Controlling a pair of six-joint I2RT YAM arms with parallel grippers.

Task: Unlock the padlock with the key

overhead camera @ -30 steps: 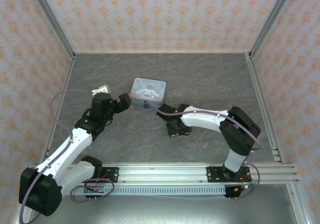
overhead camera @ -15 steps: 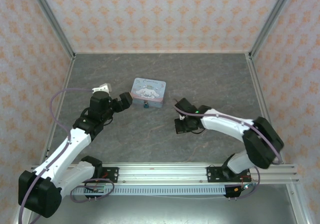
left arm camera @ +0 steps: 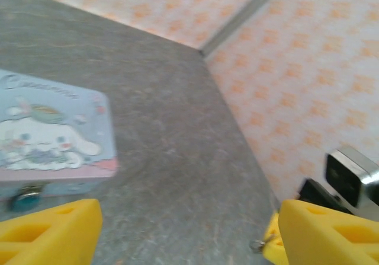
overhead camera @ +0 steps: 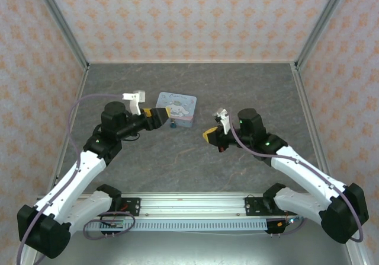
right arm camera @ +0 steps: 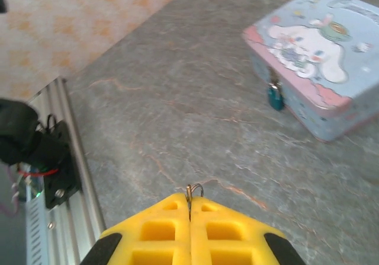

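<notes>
The tiny teal padlock [right arm camera: 275, 96] hangs on the front wall of a pale blue cartoon tin [right arm camera: 314, 57], near the table's middle; both also show from above, padlock [overhead camera: 172, 124] and tin [overhead camera: 176, 107]. My right gripper [right arm camera: 190, 208] is shut on the key [right arm camera: 194, 191], whose thin metal loop pokes out between the yellow pads. It sits right of the tin, well apart from it, as right gripper [overhead camera: 212, 137]. My left gripper [overhead camera: 157, 115] is open at the tin's left front corner. In its own view the left gripper [left arm camera: 189, 229] holds nothing, with the padlock [left arm camera: 23, 198] at lower left.
An aluminium rail [overhead camera: 195, 204] runs along the near edge, and metal posts stand at the corners of the patterned walls. In the left wrist view the right gripper's key loop [left arm camera: 256, 245] shows beside my right finger [left arm camera: 331, 235]. Grey floor lies open in front of the tin.
The right arm swung out to the right and turned its shut gripper to face the tin. The left gripper turned and moved right, closer to the tin's corner.
</notes>
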